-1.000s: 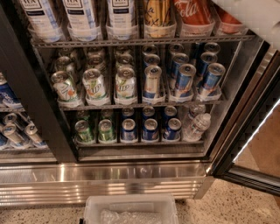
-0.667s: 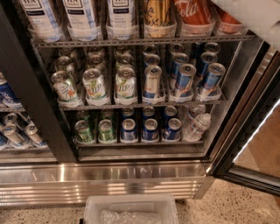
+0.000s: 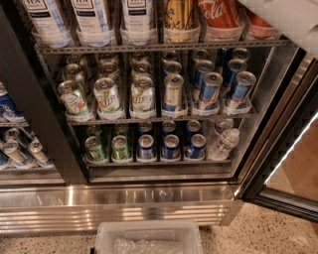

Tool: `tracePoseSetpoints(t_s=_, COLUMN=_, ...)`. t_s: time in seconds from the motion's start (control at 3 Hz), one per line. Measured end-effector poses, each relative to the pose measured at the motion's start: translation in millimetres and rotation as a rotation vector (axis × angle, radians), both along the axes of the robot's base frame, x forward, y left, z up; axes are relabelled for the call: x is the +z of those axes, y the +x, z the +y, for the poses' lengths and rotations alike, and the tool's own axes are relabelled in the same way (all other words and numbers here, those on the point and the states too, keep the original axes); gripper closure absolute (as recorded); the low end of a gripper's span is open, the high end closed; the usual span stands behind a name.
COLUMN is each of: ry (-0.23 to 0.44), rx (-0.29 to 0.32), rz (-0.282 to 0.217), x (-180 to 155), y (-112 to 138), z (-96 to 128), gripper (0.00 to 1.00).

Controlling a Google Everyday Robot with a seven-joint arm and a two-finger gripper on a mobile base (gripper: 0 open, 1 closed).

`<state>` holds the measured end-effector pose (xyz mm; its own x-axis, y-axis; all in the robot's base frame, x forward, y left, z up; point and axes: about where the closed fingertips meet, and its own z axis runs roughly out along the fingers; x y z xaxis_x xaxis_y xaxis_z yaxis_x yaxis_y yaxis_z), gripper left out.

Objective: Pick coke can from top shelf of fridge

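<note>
The fridge (image 3: 119, 207) stands open in front of me. Its top shelf (image 3: 149, 47) runs along the top of the view, with tall cans in clear cup holders. A red coke can (image 3: 219, 12) stands there, right of a gold-yellow can (image 3: 180, 15). A second coke can (image 3: 258, 29) stands further right, partly hidden behind my white arm (image 3: 290, 20), which crosses the top right corner. Only the lower parts of the cans show. The gripper itself is out of view beyond the top edge.
Several white tea cans (image 3: 92, 15) fill the left of the top shelf. Lower racks hold 7up cans (image 3: 107, 96), blue cans (image 3: 208, 89) and water bottles (image 3: 223, 141). The glass door (image 3: 293, 163) hangs open at right. A clear plastic bin (image 3: 149, 238) sits on the floor.
</note>
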<state>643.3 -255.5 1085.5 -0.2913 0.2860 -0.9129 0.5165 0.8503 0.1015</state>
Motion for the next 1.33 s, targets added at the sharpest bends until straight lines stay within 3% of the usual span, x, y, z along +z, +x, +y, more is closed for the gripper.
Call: tracePoseSetpoints(t_s=1.33, ry=-0.011, rx=-0.048, rz=0.022, x=9.1, y=-11.6, z=2.4, gripper=1.00)
